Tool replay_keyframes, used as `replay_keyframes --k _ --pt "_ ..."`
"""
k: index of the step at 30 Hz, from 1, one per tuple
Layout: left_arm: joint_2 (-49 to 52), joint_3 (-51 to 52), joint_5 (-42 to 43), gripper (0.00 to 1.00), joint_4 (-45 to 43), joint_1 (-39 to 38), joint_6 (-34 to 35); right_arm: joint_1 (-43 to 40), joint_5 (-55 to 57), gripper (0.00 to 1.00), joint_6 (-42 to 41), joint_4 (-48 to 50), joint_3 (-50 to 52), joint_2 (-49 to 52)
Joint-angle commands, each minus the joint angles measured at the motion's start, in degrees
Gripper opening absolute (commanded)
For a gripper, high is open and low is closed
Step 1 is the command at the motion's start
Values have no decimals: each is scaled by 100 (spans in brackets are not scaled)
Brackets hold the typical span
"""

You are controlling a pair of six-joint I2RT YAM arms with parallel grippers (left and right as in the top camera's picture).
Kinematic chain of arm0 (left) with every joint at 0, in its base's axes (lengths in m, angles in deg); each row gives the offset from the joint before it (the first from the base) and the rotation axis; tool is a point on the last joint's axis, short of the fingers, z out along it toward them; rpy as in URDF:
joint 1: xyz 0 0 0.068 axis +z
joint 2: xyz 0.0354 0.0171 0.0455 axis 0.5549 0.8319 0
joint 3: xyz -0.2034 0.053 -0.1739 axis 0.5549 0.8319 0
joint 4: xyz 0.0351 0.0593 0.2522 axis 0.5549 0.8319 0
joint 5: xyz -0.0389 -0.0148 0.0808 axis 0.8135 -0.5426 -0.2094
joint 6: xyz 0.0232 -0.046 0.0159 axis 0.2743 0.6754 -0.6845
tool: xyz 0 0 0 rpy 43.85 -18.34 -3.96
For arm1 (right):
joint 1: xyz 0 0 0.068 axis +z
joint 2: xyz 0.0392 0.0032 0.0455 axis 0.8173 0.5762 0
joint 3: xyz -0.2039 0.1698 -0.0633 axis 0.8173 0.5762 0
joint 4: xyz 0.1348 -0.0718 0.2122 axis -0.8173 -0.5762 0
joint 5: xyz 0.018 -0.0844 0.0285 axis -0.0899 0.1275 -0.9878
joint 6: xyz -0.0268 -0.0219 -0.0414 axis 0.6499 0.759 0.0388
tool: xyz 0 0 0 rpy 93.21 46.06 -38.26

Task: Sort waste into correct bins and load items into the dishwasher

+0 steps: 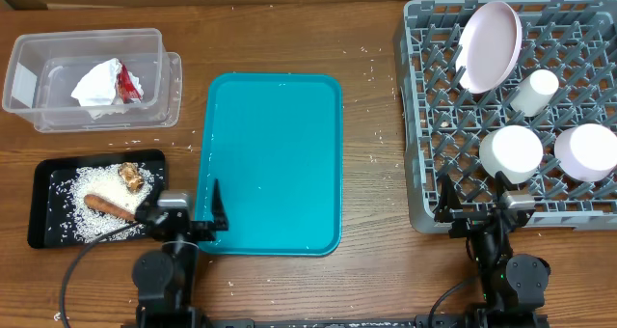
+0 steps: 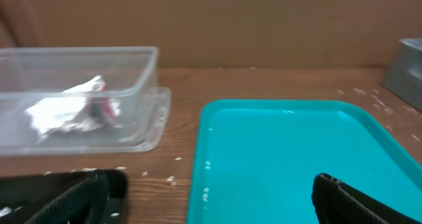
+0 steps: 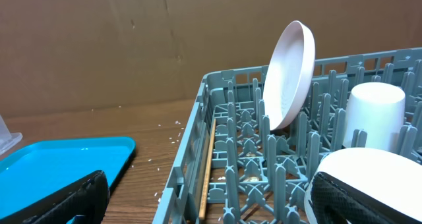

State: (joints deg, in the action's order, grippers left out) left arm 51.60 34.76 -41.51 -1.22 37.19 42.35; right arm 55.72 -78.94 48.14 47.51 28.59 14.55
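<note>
The grey dishwasher rack (image 1: 424, 125) at the right holds an upright pink plate (image 1: 490, 44), a small white cup (image 1: 535, 90) and two upturned white bowls (image 1: 512, 152) (image 1: 589, 151). A wooden chopstick (image 3: 206, 168) lies inside the rack near its left wall. A clear plastic bin (image 1: 39, 111) at the far left holds crumpled white and red waste (image 1: 108, 83). A black tray (image 1: 43, 203) holds rice, a sausage (image 1: 108, 207) and a food scrap (image 1: 131, 177). The teal tray (image 1: 275, 164) is bare. My left gripper (image 1: 183, 217) is open at the teal tray's near left corner. My right gripper (image 1: 479, 212) is open at the rack's near edge.
Rice grains are scattered on the wooden table around the trays and the rack. A brown cardboard wall (image 3: 132, 39) stands at the far side. The clear bin's lid (image 1: 174, 87) lies flat under the bin.
</note>
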Motion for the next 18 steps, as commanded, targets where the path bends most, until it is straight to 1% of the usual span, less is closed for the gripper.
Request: replay_keyframes --k 1,4,6,18 --pt "-557 83 -227 100 256 -442 -835 37 74 100 0 33 59 -52" --pt "-1049 83 -601 100 610 -752 -1038 37 74 100 -2 33 59 -52" --pt "-1021 83 -710 100 636 -811 -1078 37 74 100 -2 33 59 -52" --pt "-981 83 -697 100 634 -791 -1019 37 74 100 0 33 59 -52"
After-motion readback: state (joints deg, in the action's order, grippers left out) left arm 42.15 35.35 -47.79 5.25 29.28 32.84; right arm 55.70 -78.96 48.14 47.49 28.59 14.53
